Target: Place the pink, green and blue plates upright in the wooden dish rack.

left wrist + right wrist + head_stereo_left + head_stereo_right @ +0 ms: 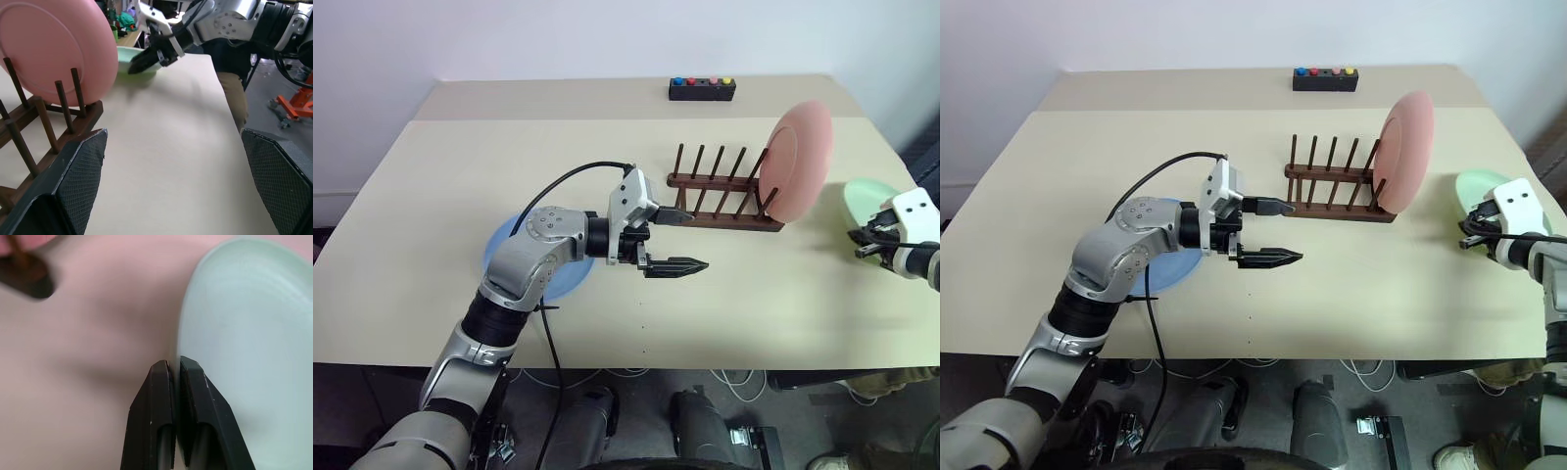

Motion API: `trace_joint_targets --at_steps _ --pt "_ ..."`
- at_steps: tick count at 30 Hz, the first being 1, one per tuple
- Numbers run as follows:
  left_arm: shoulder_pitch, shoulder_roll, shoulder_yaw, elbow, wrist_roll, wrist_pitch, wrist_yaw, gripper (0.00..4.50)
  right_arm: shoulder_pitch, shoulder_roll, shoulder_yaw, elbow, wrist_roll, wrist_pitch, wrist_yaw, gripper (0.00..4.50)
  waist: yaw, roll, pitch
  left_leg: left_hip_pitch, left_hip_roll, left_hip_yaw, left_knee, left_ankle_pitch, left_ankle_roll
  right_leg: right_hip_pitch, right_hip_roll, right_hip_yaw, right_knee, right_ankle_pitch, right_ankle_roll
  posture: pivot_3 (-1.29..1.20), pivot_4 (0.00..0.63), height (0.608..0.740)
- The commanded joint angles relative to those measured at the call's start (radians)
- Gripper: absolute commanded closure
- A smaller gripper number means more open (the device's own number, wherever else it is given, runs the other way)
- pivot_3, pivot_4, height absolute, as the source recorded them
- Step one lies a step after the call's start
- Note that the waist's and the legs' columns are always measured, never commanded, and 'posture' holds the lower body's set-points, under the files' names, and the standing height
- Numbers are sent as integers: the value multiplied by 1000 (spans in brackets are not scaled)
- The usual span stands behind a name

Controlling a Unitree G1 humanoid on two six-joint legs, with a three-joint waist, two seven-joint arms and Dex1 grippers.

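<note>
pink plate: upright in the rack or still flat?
Upright. The pink plate stands on edge at the right end of the wooden rack, leaning between its pegs.

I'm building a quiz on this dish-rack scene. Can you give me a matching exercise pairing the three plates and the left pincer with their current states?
1. pink plate
2. green plate
3. blue plate
4. left pincer

a. open above the table
b. rim pinched by the right pincer
c. upright in the wooden dish rack
d. flat on the table, partly under the left arm

Pairs: 1-c, 2-b, 3-d, 4-a
</note>
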Motion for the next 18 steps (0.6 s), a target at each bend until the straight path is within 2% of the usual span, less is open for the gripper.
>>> trace_joint_targets --at_steps 1,5,12,18 --pt "-24 -7 13 -6 1 -30 0 0 -50 9 -67 17 28 -19 -58 4470 -1 0 0 0 0 0 0 0 0 0 0 0 0 0 0 0 150 740" --pt "-37 -16 25 22 11 -49 15 0 -177 34 -195 34 119 -37 -147 4470 -2 2 1 0 0 1 0 0 0 0 0 0 0 0 0 0 150 740" --pt "-44 -18 31 38 10 -57 19 0 -306 72 -305 -47 304 62 -146 4470 -2 3 1 0 0 0 -1 0 0 0 0 0 0 0 0 0 150 740" --pt "-48 -18 60 59 4 -79 17 0 -450 126 -368 -220 571 210 -112 4470 -8 4 1 0 0 0 -1 0 0 -1 0 1 0 0 0 0 150 740"
